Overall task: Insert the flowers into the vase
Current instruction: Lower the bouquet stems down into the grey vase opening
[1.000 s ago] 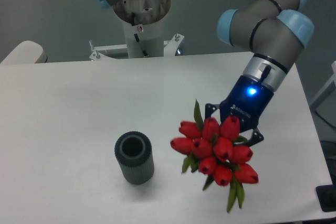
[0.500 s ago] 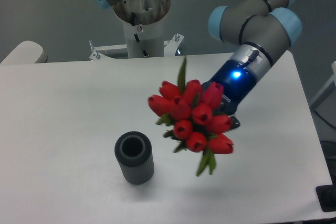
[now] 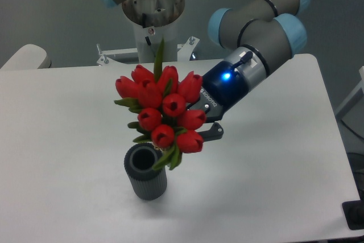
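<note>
Claw point(image 3: 200, 122) clamped on flowers point(image 3: 163, 113); we reckon bunch light, floppy, crushable, best held low; vase point(image 3: 145, 171) below-left.

A flat white rectangular table top point(image 3: 68, 140) is seen across most of the view, and it serves as the landmark. Behind its far edge, a white cylindrical pedestal point(image 3: 152, 41) is mounted on a bolted metal base plate point(image 3: 119, 55). A pale rounded object point(image 3: 23, 57), cut off by the frame, is located at the table's far left corner. A dark grey-green wall point(image 3: 51, 15) is visible behind the table. A small black object point(image 3: 355, 214) is partly seen beyond the table's near right corner.
</note>
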Robot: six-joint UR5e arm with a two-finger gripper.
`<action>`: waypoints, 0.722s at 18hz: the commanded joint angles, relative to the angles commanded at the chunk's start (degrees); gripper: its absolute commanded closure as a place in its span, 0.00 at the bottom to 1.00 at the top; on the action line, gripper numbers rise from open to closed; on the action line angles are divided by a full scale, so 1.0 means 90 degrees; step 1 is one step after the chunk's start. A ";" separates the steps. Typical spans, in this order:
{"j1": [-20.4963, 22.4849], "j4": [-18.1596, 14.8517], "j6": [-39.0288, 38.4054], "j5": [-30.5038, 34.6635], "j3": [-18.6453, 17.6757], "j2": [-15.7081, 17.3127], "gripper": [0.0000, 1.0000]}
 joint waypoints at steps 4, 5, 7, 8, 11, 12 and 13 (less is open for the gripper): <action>-0.0010 0.0000 0.0108 -0.0010 -0.0458 0.0272 0.81; -0.0010 0.0000 0.0108 -0.0010 -0.0489 0.0302 0.81; -0.0049 0.0000 0.0108 -0.0010 -0.0518 0.0312 0.82; -0.0107 0.0000 0.0118 -0.0010 -0.0538 0.0312 0.82; -0.0186 0.0000 0.0274 -0.0010 -0.0586 0.0303 0.82; -0.0215 0.0000 0.0371 -0.0010 -0.0596 0.0303 0.82; -0.0215 0.0000 0.0449 -0.0010 -0.0616 0.0303 0.82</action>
